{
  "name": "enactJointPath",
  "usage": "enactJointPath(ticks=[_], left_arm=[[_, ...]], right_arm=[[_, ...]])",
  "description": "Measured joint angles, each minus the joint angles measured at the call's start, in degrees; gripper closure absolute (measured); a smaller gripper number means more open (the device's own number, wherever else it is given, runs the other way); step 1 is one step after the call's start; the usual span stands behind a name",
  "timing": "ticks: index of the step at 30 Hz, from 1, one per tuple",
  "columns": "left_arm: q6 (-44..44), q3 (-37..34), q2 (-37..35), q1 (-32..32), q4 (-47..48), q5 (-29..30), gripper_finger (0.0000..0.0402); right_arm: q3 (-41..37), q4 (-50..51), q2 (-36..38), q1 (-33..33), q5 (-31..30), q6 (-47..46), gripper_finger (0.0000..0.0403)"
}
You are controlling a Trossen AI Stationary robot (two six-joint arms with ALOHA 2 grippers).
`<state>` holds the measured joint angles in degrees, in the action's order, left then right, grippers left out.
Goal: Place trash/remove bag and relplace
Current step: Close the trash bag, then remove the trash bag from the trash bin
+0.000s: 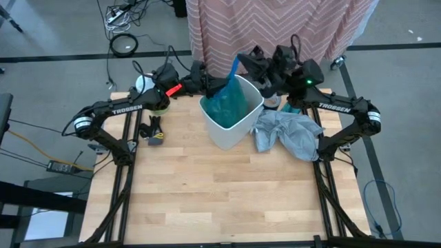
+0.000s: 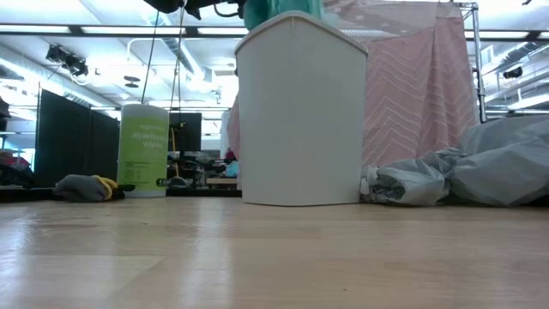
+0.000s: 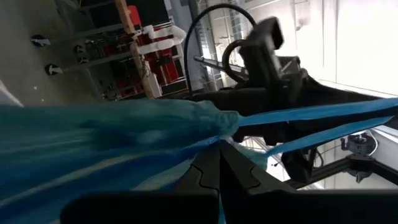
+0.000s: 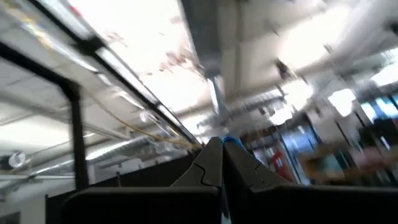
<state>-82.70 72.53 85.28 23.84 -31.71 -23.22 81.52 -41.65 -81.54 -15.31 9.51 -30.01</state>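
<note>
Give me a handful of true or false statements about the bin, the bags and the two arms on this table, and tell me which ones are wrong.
1. The small white plastic bin stands upright on the wooden table. True.
2. The thin teal-green plastic liner bag lies flat on the table beside the bin. False: it sits in the bin, its top pulled up above the rim.
3. The left end effector is shut on the liner bag's gathered top. True.
4. The crumpled pale grey plastic bag is inside the bin. False: it lies on the table beside the bin, on the right arm's side.
5. The right end effector is open. False: its fingers are shut.
</note>
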Motion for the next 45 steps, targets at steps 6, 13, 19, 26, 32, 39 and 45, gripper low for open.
enactJointPath(ticks=[6,13,19,26,32,39,45], left_arm=[[-0.01,0.00,0.61,0.00,-0.20,0.22,0.0400],[0.00,0.00,0.58,0.02,-0.52,0.20,0.0400],[-0.75,0.00,0.61,0.29,-3.06,0.61,0.0400],[-9.37,0.00,0.58,2.88,-14.82,2.94,0.0400],[-15.39,1.07,0.54,3.17,-19.48,8.43,0.0400],[-13.58,10.99,0.56,3.19,-15.63,8.63,0.0400],[-6.29,20.99,0.50,3.23,-8.48,8.69,0.0400]], right_arm=[[0.02,-3.37,0.09,-0.15,0.23,0.88,0.0403],[0.02,-7.18,0.00,-1.33,0.74,2.63,0.0403],[0.04,3.40,0.03,-1.79,-1.30,-0.31,0.0403],[0.02,6.54,0.00,-1.95,-5.05,-1.68,0.0403],[4.54,8.18,0.04,-2.57,-6.45,-1.43,0.0403],[15.22,18.88,0.16,-3.28,-4.44,1.68,0.0403],[21.34,23.18,-0.82,-3.35,-4.14,4.16,0.0403]])
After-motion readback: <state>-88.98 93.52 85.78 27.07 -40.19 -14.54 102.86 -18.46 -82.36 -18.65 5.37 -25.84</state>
